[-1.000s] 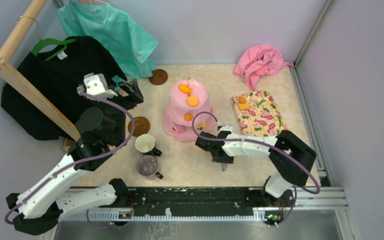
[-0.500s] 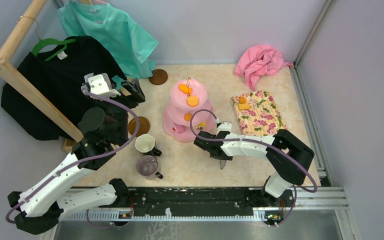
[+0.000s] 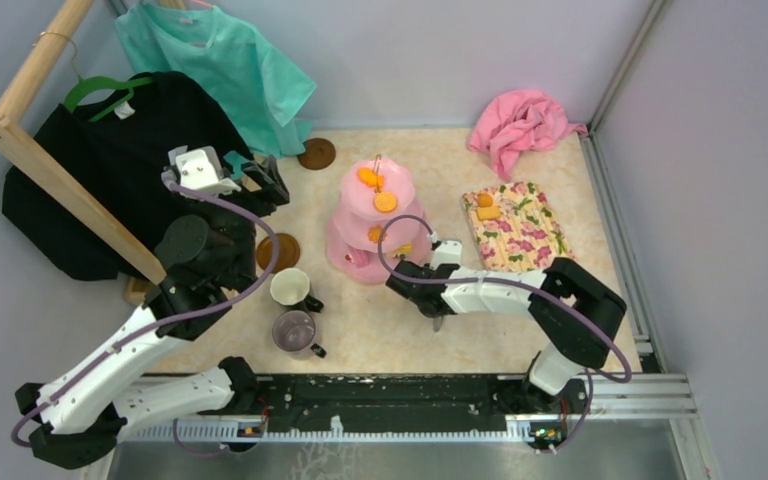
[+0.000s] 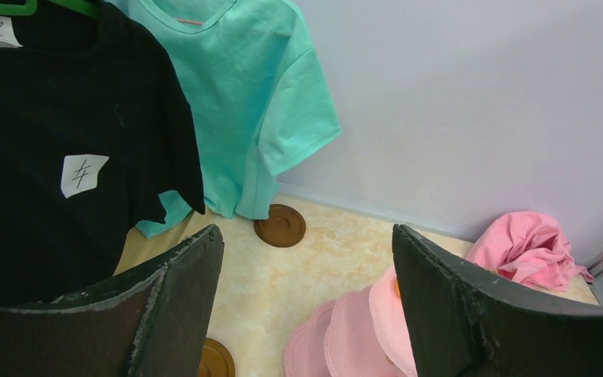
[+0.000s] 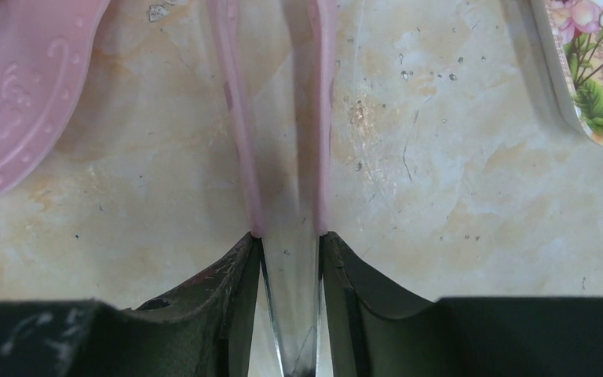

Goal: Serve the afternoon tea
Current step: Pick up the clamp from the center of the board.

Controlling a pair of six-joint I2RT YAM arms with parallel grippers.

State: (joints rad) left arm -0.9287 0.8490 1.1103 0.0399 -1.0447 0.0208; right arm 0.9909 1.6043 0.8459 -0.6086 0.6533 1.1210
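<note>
The pink three-tier cake stand (image 3: pixel 375 215) stands mid-table with orange snacks (image 3: pixel 370 177) on its tiers. An orange and a yellow snack (image 3: pixel 487 207) lie on the floral mat (image 3: pixel 515 230). A white mug (image 3: pixel 288 287) and a grey-purple mug (image 3: pixel 294 330) stand near the front left. Brown saucers lie at the back (image 3: pixel 316 153) and by the left arm (image 3: pixel 278 252). My right gripper (image 3: pixel 436 305) (image 5: pixel 286 236) is shut on metal tongs with pink tips (image 5: pixel 235 118), low over the table between the stand (image 5: pixel 23 86) and the mat (image 5: pixel 593 71). My left gripper (image 3: pixel 260 185) (image 4: pixel 306 229) is open, empty and raised.
A wooden rack (image 3: pixel 50 170) with a black shirt (image 3: pixel 110 170) and a teal shirt (image 3: pixel 220 70) stands at the left. A pink cloth (image 3: pixel 520 125) lies in the back right corner. The left wrist view shows the far saucer (image 4: pixel 279 226) and the stand's tiers (image 4: pixel 361 338).
My right gripper with the tongs has moved slightly left and back toward the stand. My left gripper shifted a little right, then held still.
</note>
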